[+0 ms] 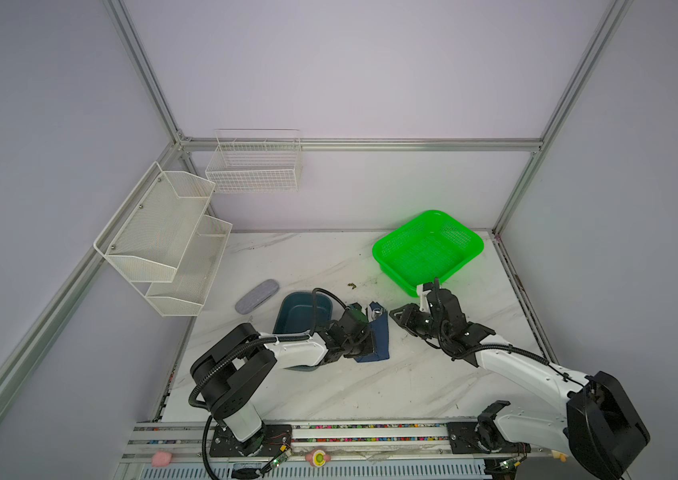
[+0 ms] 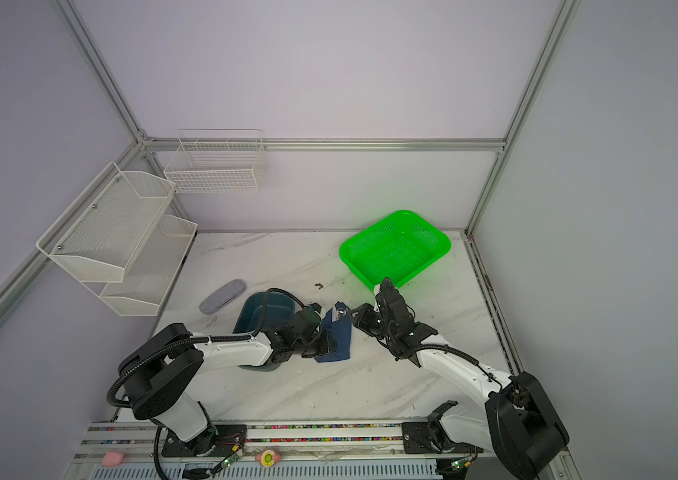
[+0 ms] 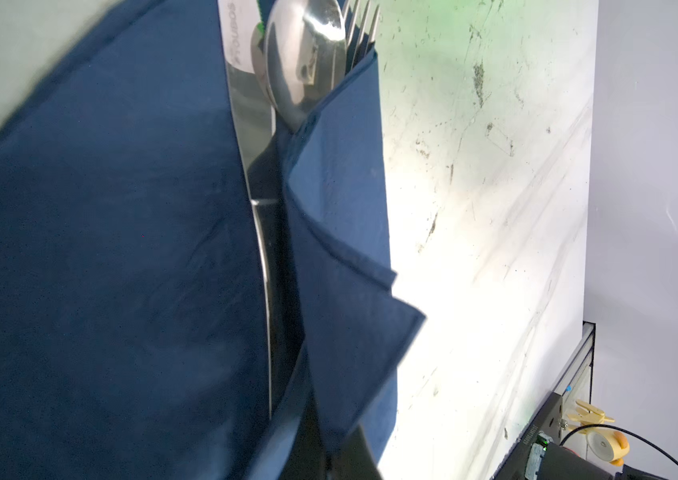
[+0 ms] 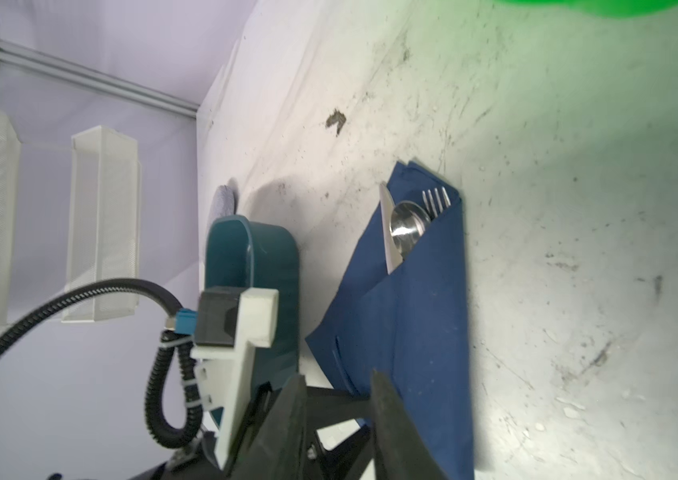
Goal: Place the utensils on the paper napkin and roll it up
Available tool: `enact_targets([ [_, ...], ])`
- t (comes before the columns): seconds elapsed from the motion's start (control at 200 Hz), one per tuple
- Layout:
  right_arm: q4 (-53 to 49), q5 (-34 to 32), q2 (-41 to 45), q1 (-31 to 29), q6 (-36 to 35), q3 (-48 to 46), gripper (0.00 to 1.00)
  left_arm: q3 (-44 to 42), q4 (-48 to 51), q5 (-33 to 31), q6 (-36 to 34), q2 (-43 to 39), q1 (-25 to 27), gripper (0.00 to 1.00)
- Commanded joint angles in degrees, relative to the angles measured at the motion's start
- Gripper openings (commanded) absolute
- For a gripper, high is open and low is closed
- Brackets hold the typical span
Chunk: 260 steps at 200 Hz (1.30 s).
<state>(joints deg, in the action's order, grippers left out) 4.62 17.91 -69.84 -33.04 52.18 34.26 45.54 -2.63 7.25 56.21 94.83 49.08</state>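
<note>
The navy paper napkin lies mid-table, folded over the utensils. In the left wrist view the knife, spoon and fork stick out of its fold. The right wrist view shows the napkin with the spoon and fork at its far end. My left gripper is shut on the napkin's near edge, lifting a flap. My right gripper hovers just right of the napkin, its jaws apart with nothing between them.
A dark teal tray sits under the left arm, with a grey case beyond it. A green basket stands at the back right, close behind the right wrist. White wire shelves and a wire basket hang on the walls.
</note>
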Motion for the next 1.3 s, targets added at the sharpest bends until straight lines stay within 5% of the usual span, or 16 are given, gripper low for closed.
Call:
enact_targets([
  [0.0,5.64,7.53,-2.22,-0.08,0.52,-2.26,0.26,0.7,-3.11,0.03,1.01,-1.2,-0.56,0.02],
  [0.075,7.49,11.52,-5.54,-0.42,1.3,-1.66,0.22,0.5,-2.69,0.11,1.42,-1.45,-0.55,0.02],
  [0.705,7.44,12.59,-16.18,-3.09,-2.53,-0.91,0.11,-3.4,-7.66,1.6,5.46,-1.62,-0.55,0.04],
  [0.855,7.27,12.79,-16.86,-3.09,-3.05,-1.02,0.11,-2.92,-6.77,1.24,6.35,-2.48,-0.61,0.14],
  [1.075,7.51,13.18,-16.53,-3.09,-3.01,-1.21,0.11,-0.11,-1.99,-0.98,6.68,-3.07,-2.4,0.46],
  [1.295,7.07,13.13,-15.59,-3.09,-3.03,-1.35,0.11,0.69,0.74,-1.49,5.54,-3.32,-4.66,0.53],
])
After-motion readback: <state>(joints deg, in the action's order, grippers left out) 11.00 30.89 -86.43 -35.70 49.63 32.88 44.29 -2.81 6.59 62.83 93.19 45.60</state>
